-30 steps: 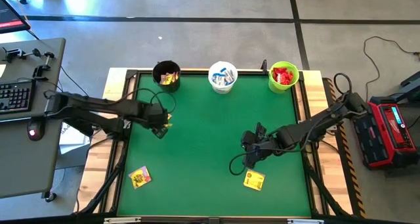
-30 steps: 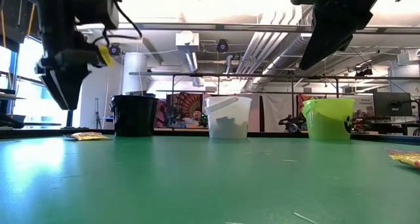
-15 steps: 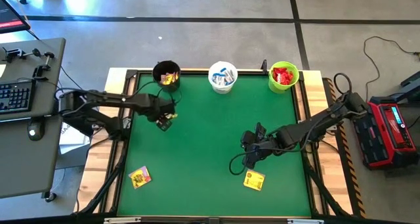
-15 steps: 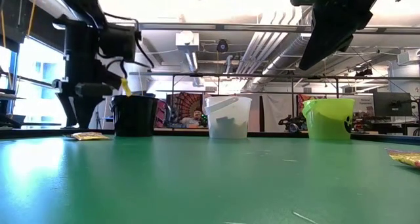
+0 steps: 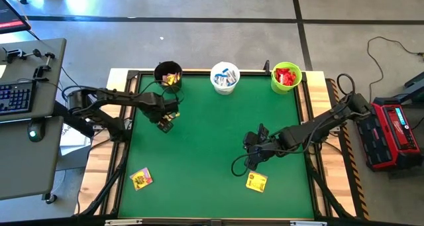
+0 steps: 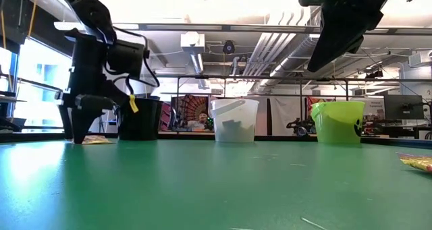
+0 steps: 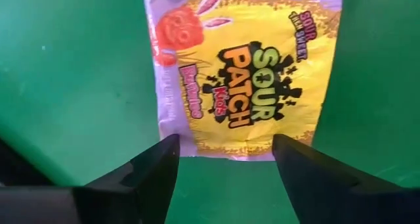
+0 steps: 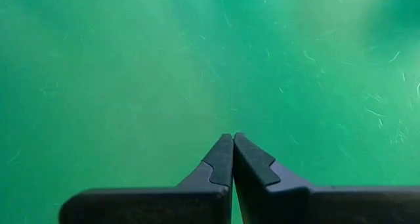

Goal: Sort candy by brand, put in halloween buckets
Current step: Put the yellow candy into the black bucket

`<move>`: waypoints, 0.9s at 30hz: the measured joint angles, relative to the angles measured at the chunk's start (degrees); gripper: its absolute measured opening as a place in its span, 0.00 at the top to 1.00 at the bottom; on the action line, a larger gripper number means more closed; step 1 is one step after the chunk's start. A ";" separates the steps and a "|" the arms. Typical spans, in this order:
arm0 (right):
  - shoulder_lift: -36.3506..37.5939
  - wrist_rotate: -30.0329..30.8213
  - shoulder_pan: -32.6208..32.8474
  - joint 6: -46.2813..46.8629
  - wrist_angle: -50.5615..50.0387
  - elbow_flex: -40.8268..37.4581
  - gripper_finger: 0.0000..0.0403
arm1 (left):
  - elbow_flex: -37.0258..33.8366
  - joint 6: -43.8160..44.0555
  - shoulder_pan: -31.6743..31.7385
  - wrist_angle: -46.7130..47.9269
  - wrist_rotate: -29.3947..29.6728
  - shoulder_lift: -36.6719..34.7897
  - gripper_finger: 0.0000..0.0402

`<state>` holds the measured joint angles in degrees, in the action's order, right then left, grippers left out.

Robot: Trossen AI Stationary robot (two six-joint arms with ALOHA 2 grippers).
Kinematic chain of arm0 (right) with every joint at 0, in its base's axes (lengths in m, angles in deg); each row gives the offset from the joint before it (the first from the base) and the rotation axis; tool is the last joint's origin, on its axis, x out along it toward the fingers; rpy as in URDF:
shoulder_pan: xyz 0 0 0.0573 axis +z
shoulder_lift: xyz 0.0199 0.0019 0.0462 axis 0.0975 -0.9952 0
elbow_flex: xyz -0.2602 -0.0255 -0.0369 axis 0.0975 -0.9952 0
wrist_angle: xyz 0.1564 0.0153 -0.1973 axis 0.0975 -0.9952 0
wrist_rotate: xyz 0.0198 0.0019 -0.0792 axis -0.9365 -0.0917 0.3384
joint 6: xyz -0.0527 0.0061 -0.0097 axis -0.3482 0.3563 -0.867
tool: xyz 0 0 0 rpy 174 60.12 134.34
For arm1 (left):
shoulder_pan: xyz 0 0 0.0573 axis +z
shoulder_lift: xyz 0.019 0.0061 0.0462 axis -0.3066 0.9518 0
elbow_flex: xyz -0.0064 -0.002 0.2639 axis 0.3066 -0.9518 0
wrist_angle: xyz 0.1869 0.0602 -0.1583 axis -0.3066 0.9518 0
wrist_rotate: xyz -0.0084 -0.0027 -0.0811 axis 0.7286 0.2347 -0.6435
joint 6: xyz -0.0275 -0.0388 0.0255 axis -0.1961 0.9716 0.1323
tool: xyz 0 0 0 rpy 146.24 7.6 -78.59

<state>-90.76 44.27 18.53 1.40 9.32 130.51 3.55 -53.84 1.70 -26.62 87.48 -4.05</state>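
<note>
A yellow candy packet (image 7: 243,73) lies flat on the green table near its far left, close to the black bucket (image 5: 168,75). My left gripper (image 7: 225,145) points down just above the packet's near end, open, with one finger on each side and no contact. In the high view this gripper (image 5: 165,124) covers the packet. In the low view the packet (image 6: 91,139) shows beside the fingers. My right gripper (image 8: 233,145) is shut, with nothing in it, above bare table right of centre (image 5: 252,161). The white bucket (image 5: 224,77) and green bucket (image 5: 286,77) stand along the far edge.
Two more yellow packets lie flat on the table, one at the near left (image 5: 141,179) and one just near of my right gripper (image 5: 256,181). The black bucket holds yellow candy, the white one white-and-blue candy, the green one red candy. The middle of the table (image 5: 205,140) is bare.
My left gripper has come down toward the table and shifted a little toward the table's right edge, ending low over the yellow packet by the black bucket. Its fingers have stayed open. The packet has not moved.
</note>
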 joint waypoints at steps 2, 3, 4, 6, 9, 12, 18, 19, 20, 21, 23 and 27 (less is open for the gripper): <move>0.00 0.00 0.00 0.02 0.00 0.00 1.00 | -0.75 -0.16 0.00 -0.77 -0.93 0.27 0.43; 0.00 0.00 0.00 0.02 -0.02 0.00 1.00 | -1.20 -0.14 0.00 -1.15 -1.37 0.27 0.45; 0.00 0.00 0.00 0.02 -0.01 0.00 1.00 | -1.48 -0.14 0.00 -1.49 -1.74 0.27 0.48; 0.00 0.00 0.00 0.02 -0.01 0.00 1.00 | -1.97 0.00 0.00 -1.98 -2.50 0.19 0.54; 0.00 0.02 0.00 0.00 0.00 0.00 1.00 | -2.35 -0.40 -0.02 -2.34 -3.69 0.16 0.64; 0.00 0.02 0.00 0.02 -0.02 0.00 1.00 | -2.42 -0.65 -0.02 -2.54 -4.59 0.18 0.74; 0.00 0.03 0.00 0.46 0.00 0.00 1.00 | -2.63 -1.23 -0.11 -2.90 -5.92 -0.34 0.96; 0.00 0.02 0.00 0.46 0.02 0.00 1.00 | -2.81 -1.23 -0.17 -2.87 -5.92 -0.95 0.98; 0.00 0.02 0.00 0.48 0.06 0.00 1.00 | -2.98 -1.23 -0.17 -2.80 -5.90 -1.81 0.98; 0.00 0.04 0.00 0.46 0.11 0.00 1.00 | -2.99 -1.21 -0.17 -2.69 -5.90 -2.72 0.98; 0.00 0.04 0.00 0.46 0.15 0.00 1.00 | -3.34 -1.04 -0.15 -1.75 -5.81 -5.15 0.99; 0.00 0.04 0.00 0.46 0.19 0.00 1.00 | -2.67 1.13 -0.16 0.84 -5.91 -10.63 1.00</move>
<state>-90.76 44.32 18.53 1.85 9.52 130.51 0.88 -52.71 1.54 -25.78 81.57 -14.68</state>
